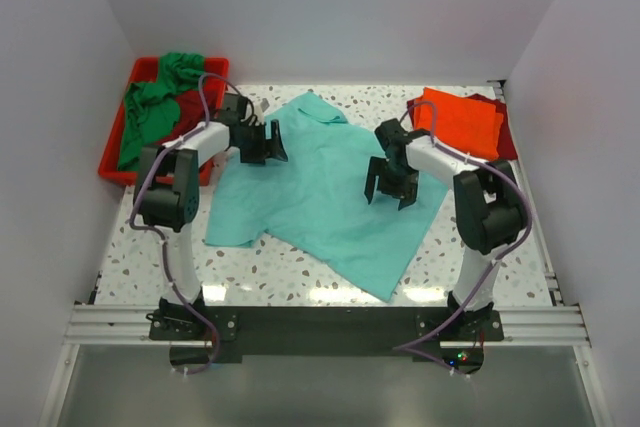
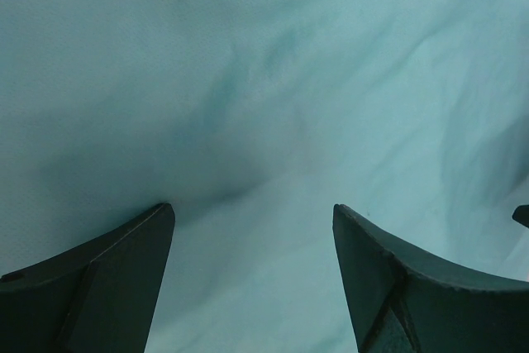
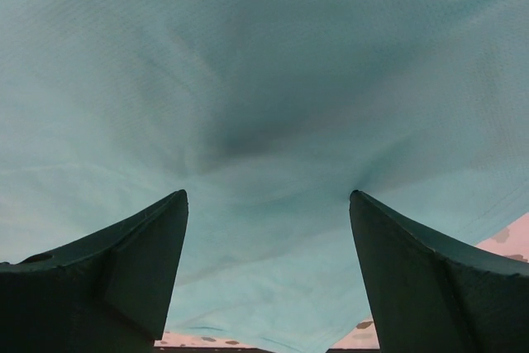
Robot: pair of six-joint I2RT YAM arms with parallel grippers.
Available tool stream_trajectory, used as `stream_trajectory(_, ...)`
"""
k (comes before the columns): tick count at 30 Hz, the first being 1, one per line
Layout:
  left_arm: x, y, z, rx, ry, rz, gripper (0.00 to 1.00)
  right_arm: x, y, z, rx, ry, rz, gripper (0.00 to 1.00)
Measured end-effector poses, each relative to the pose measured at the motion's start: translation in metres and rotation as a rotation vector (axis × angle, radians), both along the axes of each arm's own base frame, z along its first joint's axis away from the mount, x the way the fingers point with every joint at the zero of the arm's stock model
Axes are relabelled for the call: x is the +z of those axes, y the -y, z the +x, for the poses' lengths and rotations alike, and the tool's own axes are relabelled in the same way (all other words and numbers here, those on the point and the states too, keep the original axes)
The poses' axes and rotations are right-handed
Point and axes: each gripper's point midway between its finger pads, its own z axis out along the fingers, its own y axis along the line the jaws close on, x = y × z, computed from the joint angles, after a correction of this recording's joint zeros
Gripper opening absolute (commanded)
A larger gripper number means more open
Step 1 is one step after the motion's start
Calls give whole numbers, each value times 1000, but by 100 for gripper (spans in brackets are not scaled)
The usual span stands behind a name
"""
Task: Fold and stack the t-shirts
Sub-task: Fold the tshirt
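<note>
Up close, left gripper [image 2: 252, 208] and right gripper [image 3: 269, 196] agape over teal t-shirt [image 2: 264, 80]; overhead only, orange t-shirt [image 1: 462, 119]

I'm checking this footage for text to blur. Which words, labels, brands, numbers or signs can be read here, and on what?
None: no readable text in any view.
The teal t-shirt, orange t-shirt, green t-shirt and red tray are plain.
No label shows on the left arm or right arm.
</note>
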Motion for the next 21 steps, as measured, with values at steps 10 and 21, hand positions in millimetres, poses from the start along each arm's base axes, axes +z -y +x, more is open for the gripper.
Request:
stream_trajectory(10, 2, 5, 22, -14, 37, -17, 82, -18, 21, 9, -55, -48, -52, 83)
stream_trajectory(21, 5, 28, 60, -54, 92, -87, 82, -20, 44, 35, -112, -69, -63, 83)
